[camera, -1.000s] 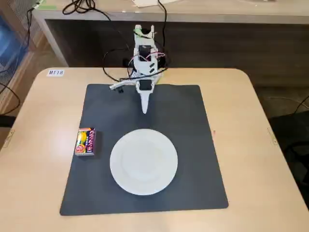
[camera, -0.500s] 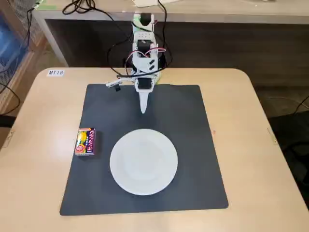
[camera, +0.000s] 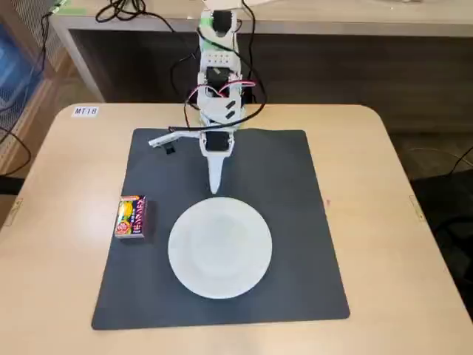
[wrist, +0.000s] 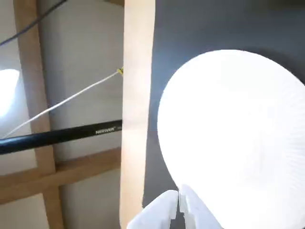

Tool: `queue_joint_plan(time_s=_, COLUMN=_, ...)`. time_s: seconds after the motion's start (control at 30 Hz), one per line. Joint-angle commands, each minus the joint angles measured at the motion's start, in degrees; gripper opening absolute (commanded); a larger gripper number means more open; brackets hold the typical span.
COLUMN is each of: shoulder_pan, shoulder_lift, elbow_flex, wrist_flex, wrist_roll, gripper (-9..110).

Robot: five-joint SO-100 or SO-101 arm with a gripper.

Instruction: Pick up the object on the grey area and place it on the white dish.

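Observation:
A small pink and yellow snack box [camera: 131, 217] lies on the left part of the dark grey mat [camera: 295, 222], left of the white dish [camera: 219, 247]. My white gripper [camera: 215, 186] hangs shut and empty over the mat, just behind the dish's far rim and well right of the box. In the wrist view the shut fingertips [wrist: 181, 202] enter from the bottom edge at the dish's rim [wrist: 228, 133]. The box is out of the wrist view.
The mat lies on a light wooden table [camera: 399, 244]. A small black part [camera: 169, 149] and a white lever stick out from the gripper's side over the mat's back left. Cables hang behind the arm. A pale wall or ceiling and a wooden frame show in the wrist view.

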Motion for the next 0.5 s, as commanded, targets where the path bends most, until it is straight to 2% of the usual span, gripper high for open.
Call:
queue_joint_plan(time_s=0.0, shoulder_pan=0.4, shoulder_lift=-4.0, elbow_flex=-8.3, wrist_flex=-1.1, wrist_roll=1.1, gripper=0)
queue_joint_plan(time_s=0.17, shoulder_pan=2.9, shoulder_lift=-10.1, elbow_flex=-15.7, wrist_flex=-1.0, wrist_roll=4.0, gripper=0)
queue_joint_plan(time_s=0.3, shoulder_pan=6.9, shoulder_lift=-15.6, elbow_flex=-22.5, wrist_flex=1.7, wrist_roll=10.2, gripper=0)
queue_joint_plan(time_s=0.47, shoulder_pan=12.2, shoulder_lift=-24.2, elbow_flex=-37.8, wrist_flex=15.6, wrist_roll=15.7, gripper=0)
